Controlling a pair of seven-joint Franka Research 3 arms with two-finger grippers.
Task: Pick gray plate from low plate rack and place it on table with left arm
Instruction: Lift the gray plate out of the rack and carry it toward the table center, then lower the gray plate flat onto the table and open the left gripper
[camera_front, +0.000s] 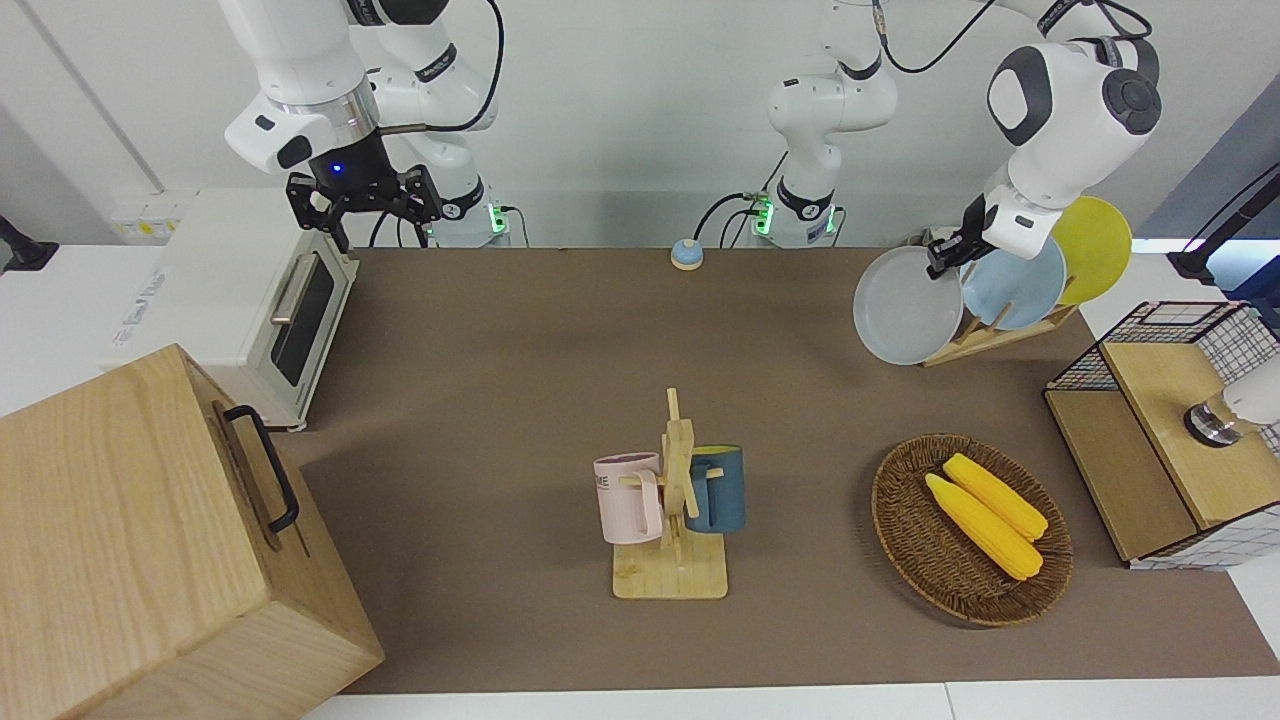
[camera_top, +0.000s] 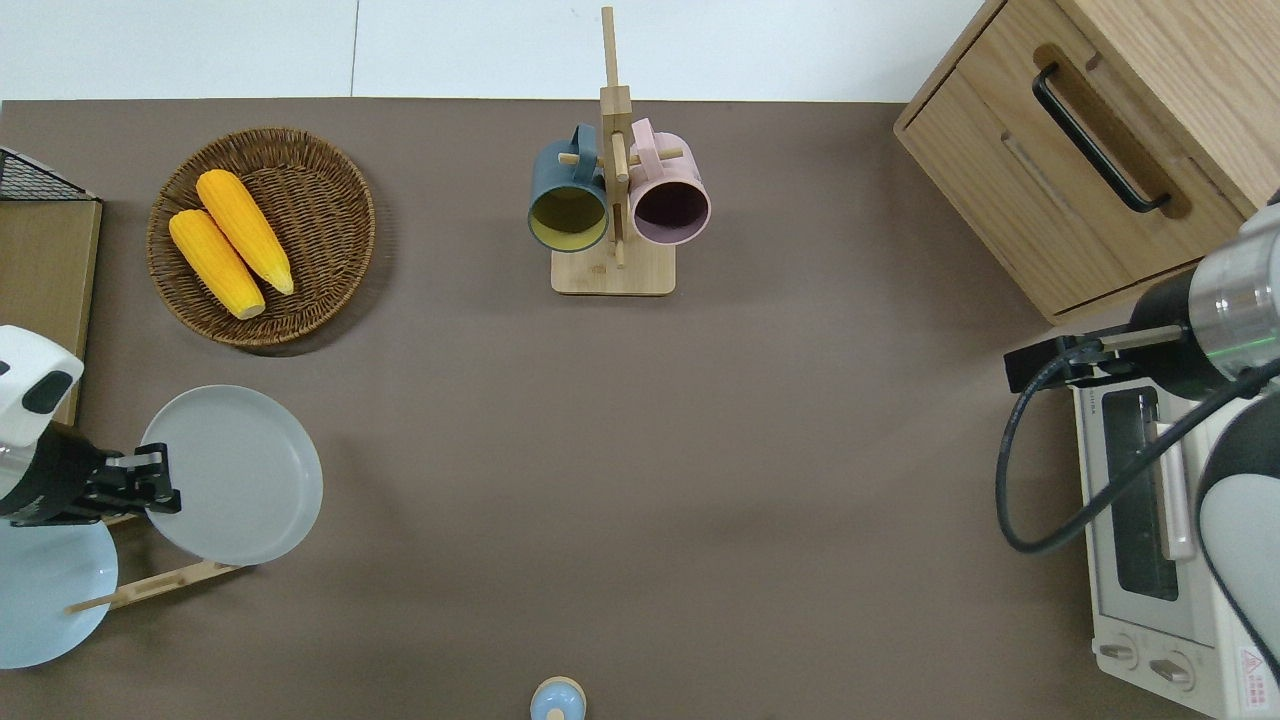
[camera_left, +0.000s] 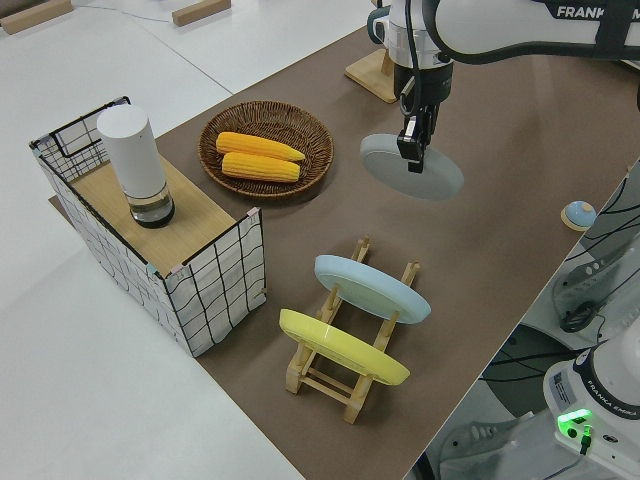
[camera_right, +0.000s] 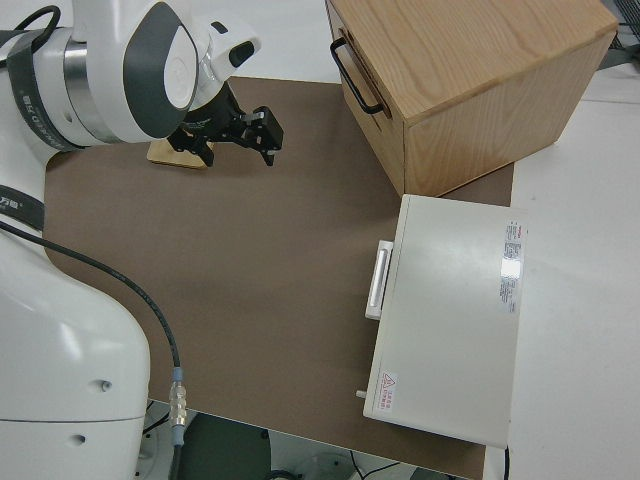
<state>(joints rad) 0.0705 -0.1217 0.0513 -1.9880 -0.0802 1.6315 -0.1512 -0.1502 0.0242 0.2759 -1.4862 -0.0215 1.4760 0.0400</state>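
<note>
- The gray plate (camera_top: 235, 478) is held at its rim by the left gripper (camera_top: 150, 480), whose fingers are closed on the edge nearest the arm.
- The plate is seen clear of the low plate rack (camera_left: 345, 375): in the left side view it hangs in the air with its face tilted, apart from the rack's slats.
- From overhead, the plate is over the bare brown counter (camera_top: 640, 480), just beside the rack and toward the middle of the counter from it, with the wicker basket of corn (camera_top: 262, 235) farther from the robots.
- Two plates are left in the rack: the light blue plate (camera_left: 370, 287) and the yellow plate (camera_left: 342, 345), both leaning in their slots.
- The picking half of the task is judged done, since the plate is out of the rack and carried by the gripper.
- The placing half is judged not yet done: the plate has to be lowered, levelled and set flat on the counter, and then released.
- Open counter is available under and beside the plate, well apart from the mug stand (camera_top: 613, 200) with its two mugs.
- The right arm is parked, and its gripper (camera_front: 365, 200) is seen with fingers spread apart and nothing between them.
</note>
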